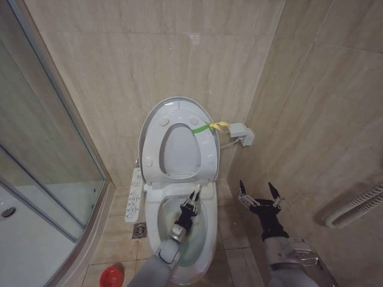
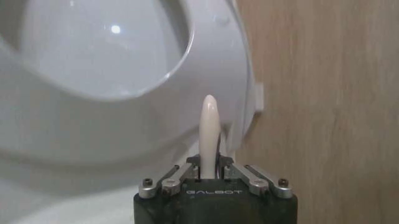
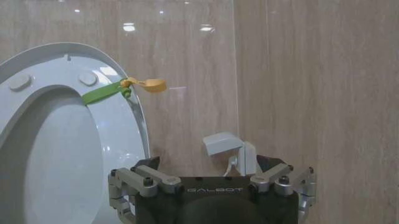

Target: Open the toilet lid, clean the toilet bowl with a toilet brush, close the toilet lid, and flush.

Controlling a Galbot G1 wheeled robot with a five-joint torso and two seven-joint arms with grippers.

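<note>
The toilet lid (image 1: 179,149) stands raised against the wall with the seat ring (image 1: 206,152) folded up in front of it. A yellow-green strap (image 1: 213,127) hangs from its rim. Below lies the open toilet bowl (image 1: 206,236). My left gripper (image 1: 192,202) hangs over the bowl, shut on the white handle of the toilet brush (image 2: 209,130); the brush head is hidden. The red cup holder (image 1: 112,276) sits on the floor to the left. My right gripper (image 1: 260,195) stands open to the right of the toilet, holding nothing.
A white button panel (image 1: 135,194) runs along the bowl's left side, with a floor drain (image 1: 139,230) beside it. The glass shower wall (image 1: 42,179) closes the left. A white wall box (image 1: 241,133) sits right of the lid, and a ribbed hose (image 1: 353,206) at the far right.
</note>
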